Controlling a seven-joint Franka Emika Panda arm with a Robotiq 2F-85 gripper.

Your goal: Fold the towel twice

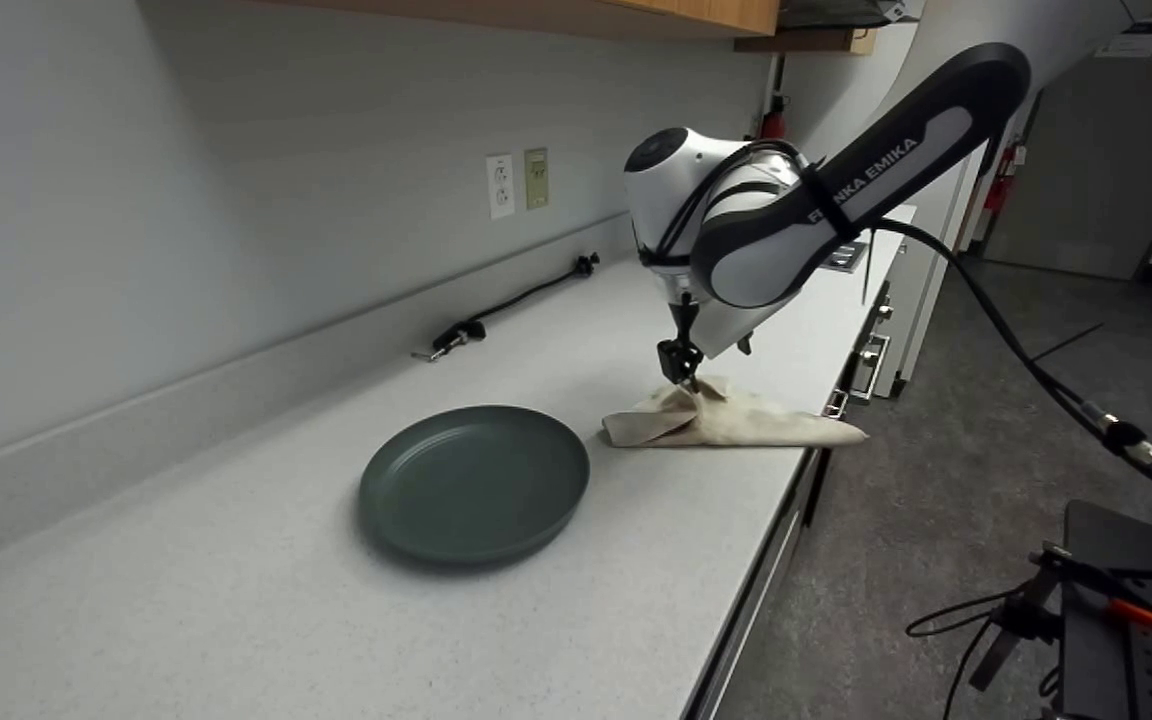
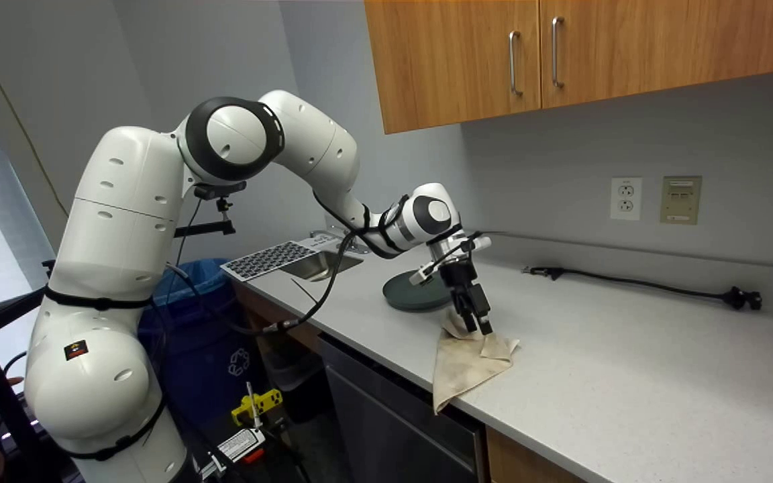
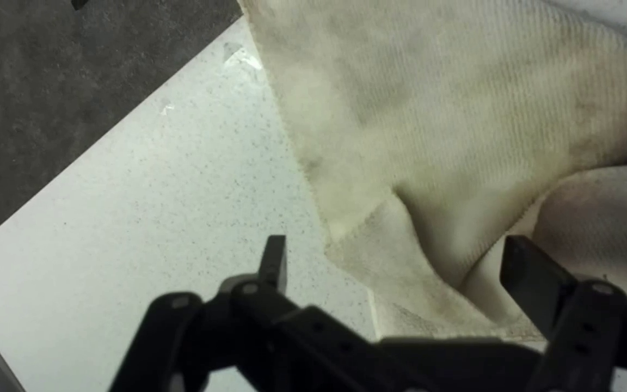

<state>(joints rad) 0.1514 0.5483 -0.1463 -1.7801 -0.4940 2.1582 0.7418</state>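
Note:
The towel (image 1: pixel 776 422) is a cream-beige rumpled cloth on the counter. In an exterior view (image 2: pixel 464 367) one corner hangs past the counter's front edge. In the wrist view the towel (image 3: pixel 400 109) has a small flap turned over near the jaws and a raised fold at the right. My gripper (image 1: pixel 688 386) points down at the towel, and also shows in an exterior view (image 2: pixel 478 330). In the wrist view its fingers (image 3: pixel 392 256) stand wide apart with nothing gripped. The left finger is over bare counter, the right finger over the towel. I cannot tell whether they touch the cloth.
A dark green round plate (image 1: pixel 471 485) lies close beside the towel, also in an exterior view (image 2: pixel 420 295). A black cable (image 2: pixel 641 285) lies along the wall. The counter's front edge (image 1: pixel 751 590) drops to the floor. Wooden cabinets (image 2: pixel 453 67) hang above; a sink (image 2: pixel 323 266) is further along.

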